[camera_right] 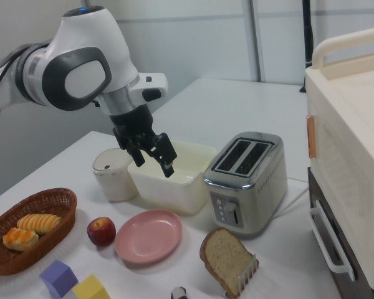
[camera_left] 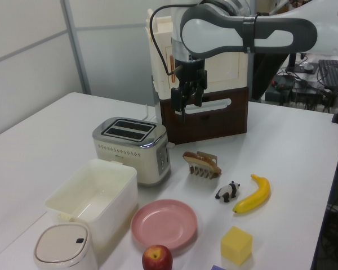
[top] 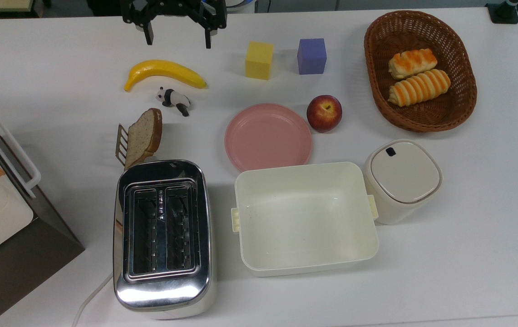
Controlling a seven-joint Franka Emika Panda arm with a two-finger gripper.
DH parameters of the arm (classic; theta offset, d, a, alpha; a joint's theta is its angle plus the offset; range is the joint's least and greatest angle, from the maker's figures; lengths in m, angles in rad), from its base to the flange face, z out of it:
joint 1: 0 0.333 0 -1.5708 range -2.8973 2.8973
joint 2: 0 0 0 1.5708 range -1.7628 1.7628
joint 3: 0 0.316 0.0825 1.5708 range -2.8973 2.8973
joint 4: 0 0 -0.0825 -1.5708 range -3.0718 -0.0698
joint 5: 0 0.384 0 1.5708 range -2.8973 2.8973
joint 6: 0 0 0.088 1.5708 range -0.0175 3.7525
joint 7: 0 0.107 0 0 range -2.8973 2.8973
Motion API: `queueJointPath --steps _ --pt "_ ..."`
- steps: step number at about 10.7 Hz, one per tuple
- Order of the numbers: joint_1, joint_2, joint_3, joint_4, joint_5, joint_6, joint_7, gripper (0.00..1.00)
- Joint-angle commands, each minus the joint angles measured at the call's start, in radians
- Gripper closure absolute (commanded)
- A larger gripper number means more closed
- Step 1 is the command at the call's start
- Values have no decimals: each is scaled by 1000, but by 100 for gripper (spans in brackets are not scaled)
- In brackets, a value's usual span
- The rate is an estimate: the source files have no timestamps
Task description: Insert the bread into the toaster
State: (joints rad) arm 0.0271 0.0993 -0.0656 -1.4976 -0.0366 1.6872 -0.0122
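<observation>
- Bread: one thin slice, speckled tan crumb, darker crust, rounded top. It stands on edge in a small slatted rack, leaning a little, just beside the toaster on the side nearer the banana.
- Toaster: shiny chrome box with rounded corners and two dark slots, both empty. A white cord trails off one end.
- Gripper: raised above the table, well apart from the slice; fingers spread, nothing between them.
- Step in hand, as I judge it: the reach, with no grasp made yet. The task looks barely begun.
- Next move likely calls for coming down over the slice's top edge, with the fingers on its two flat faces, and lifting it straight out of the rack.
- Handling guess: the slice is thin and may flex or tip. The slots are narrow, so it would need to go in held upright and in line with a slot.
- Nearby: panda figurine, pink plate and cream tub, none in the way.
</observation>
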Motion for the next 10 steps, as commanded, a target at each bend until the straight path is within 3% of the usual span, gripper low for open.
queueJointPath --steps 1,4,6,10 --pt "4 -19 -10 -21 14 11 -6 0" --pt "2 -20 -10 -20 1 20 -3 0" --pt "10 -21 -7 -21 -81 11 0 0" --pt "-7 -15 -8 -41 -83 44 0 0"
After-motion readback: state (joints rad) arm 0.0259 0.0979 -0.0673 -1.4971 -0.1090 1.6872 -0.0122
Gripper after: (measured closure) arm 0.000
